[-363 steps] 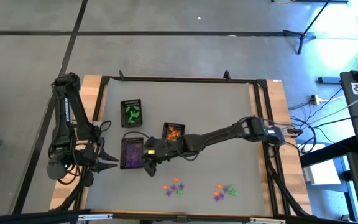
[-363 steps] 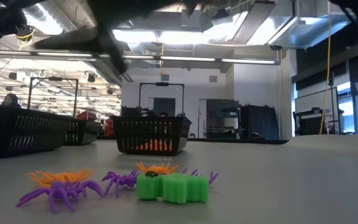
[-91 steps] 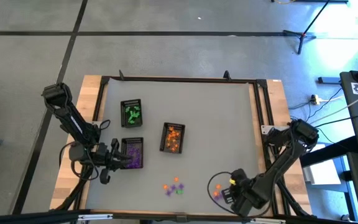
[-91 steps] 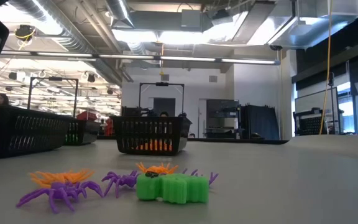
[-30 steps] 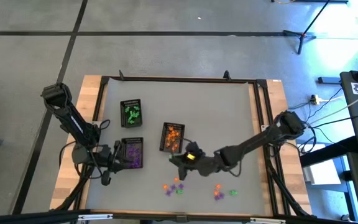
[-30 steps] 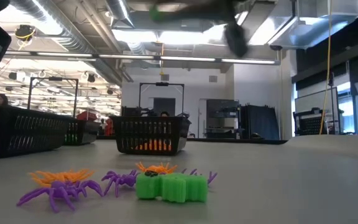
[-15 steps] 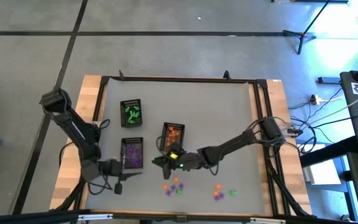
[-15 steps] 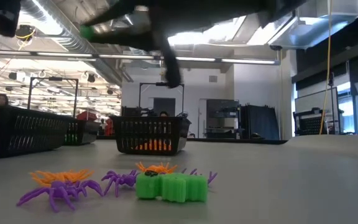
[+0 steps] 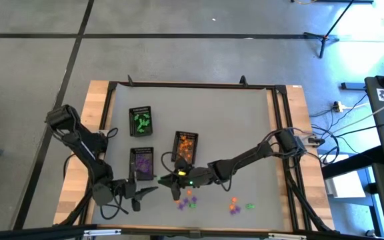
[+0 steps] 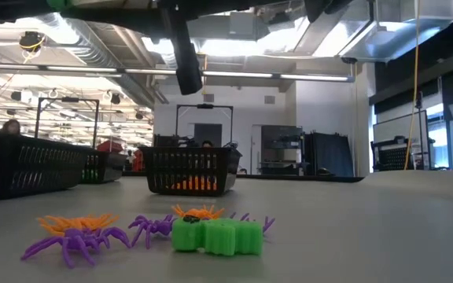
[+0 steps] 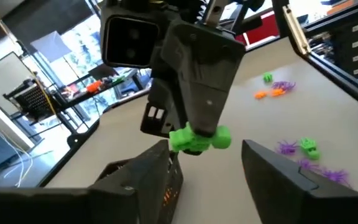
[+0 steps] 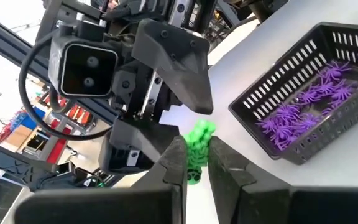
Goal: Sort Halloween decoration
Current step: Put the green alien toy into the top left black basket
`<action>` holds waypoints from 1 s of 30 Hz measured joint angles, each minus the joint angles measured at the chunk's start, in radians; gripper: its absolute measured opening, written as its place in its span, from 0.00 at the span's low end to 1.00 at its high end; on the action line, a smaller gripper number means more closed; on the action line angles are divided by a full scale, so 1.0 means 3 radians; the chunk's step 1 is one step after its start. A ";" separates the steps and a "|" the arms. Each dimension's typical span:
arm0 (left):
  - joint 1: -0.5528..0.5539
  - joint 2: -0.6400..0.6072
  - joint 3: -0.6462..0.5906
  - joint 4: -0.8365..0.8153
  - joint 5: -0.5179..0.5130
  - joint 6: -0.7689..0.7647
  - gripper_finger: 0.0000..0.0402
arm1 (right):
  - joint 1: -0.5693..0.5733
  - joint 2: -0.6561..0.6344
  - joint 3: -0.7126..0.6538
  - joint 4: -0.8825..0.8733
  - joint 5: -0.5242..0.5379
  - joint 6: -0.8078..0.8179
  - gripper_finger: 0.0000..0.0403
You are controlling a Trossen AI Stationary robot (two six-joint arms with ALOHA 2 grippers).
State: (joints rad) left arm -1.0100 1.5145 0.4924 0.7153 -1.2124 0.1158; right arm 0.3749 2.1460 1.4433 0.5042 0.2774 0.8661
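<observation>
Grey and matte, the table top sits in a frame of pale wood and dark rails, and I can read no brand or writing anywhere on it. Three black trays of plastic lattice stand on it: the green tray farthest back, the purple tray below it, filled with thin-legged purple spiders, and the orange tray near the middle.

My right gripper reaches across to the front left part of the table. Its dark, wedge-shaped fingers are pressed together on a small green trinket, a lumpy glossy piece. My left gripper faces it from very near, and its fingers stand wide apart on both sides of this trinket, not touching it.

Loose trinkets lie in a small pile just beside the right gripper: orange and purple spiders and a chunky green piece. A second small group lies further right.
</observation>
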 joint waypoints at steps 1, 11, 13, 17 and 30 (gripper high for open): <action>0.0003 0.0012 0.0011 -0.0001 0.0016 0.0002 0.51 | 0.0002 0.0000 0.0000 -0.0004 0.0006 0.0000 0.10; 0.0143 0.0111 0.0021 0.0011 0.0052 -0.0043 0.59 | -0.0008 -0.0001 -0.0004 0.0047 0.0086 -0.0014 0.10; 0.0178 0.0111 0.0021 0.0010 0.0018 -0.0129 0.59 | -0.0008 -0.0001 -0.0004 0.0044 0.0086 -0.0025 0.10; 0.0225 0.0111 0.0021 0.0011 0.0064 -0.0204 0.59 | -0.0008 -0.0001 -0.0004 0.0039 0.0086 -0.0028 0.10; 0.0230 0.0111 0.0021 0.0013 0.0259 -0.0201 0.58 | -0.0007 -0.0001 -0.0004 -0.0027 0.0084 -0.0030 0.10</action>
State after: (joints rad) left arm -0.9409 1.5478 0.4988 0.7193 -1.1347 0.0555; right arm 0.3729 2.1456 1.4422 0.4961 0.3027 0.8572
